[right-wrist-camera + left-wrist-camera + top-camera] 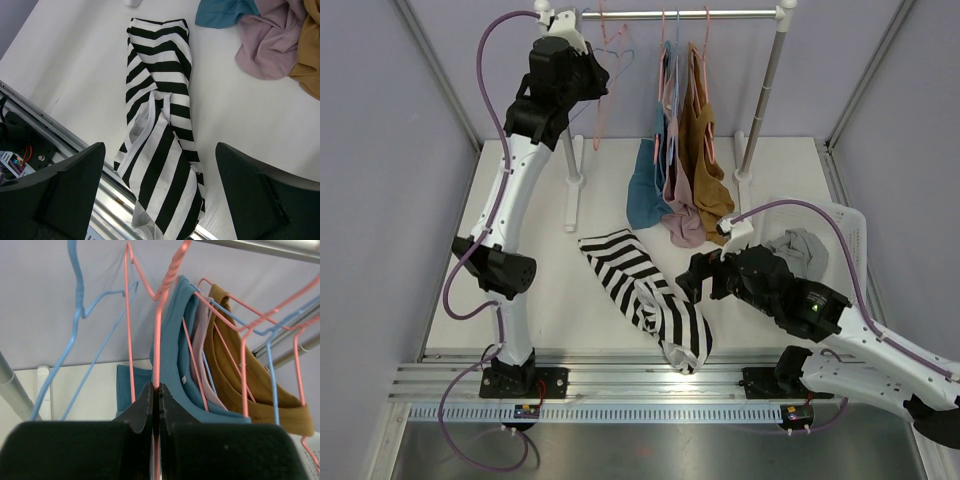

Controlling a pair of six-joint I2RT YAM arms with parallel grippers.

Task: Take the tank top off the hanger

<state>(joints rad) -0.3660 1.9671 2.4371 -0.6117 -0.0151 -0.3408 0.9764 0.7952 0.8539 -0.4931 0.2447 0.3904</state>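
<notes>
A black-and-white striped tank top [645, 295] lies loose on the white table, its lower end hanging over the front edge. It is off any hanger. In the right wrist view it [160, 115] lies below my right gripper [160, 146], which is open and empty well above it. In the top view the right gripper [692, 280] hovers at the top's right side. My left gripper [602, 80] is raised by the rail and shut on the wire of an empty pink hanger [159, 340], jaws closed on it [156, 390].
A clothes rail [690, 14] on posts [765, 90] carries teal [645, 195], mauve [682, 220] and brown [705, 160] tops on hangers, plus an empty blue hanger [75, 315]. A white basket [850, 225] with a grey garment [800, 250] stands at the right.
</notes>
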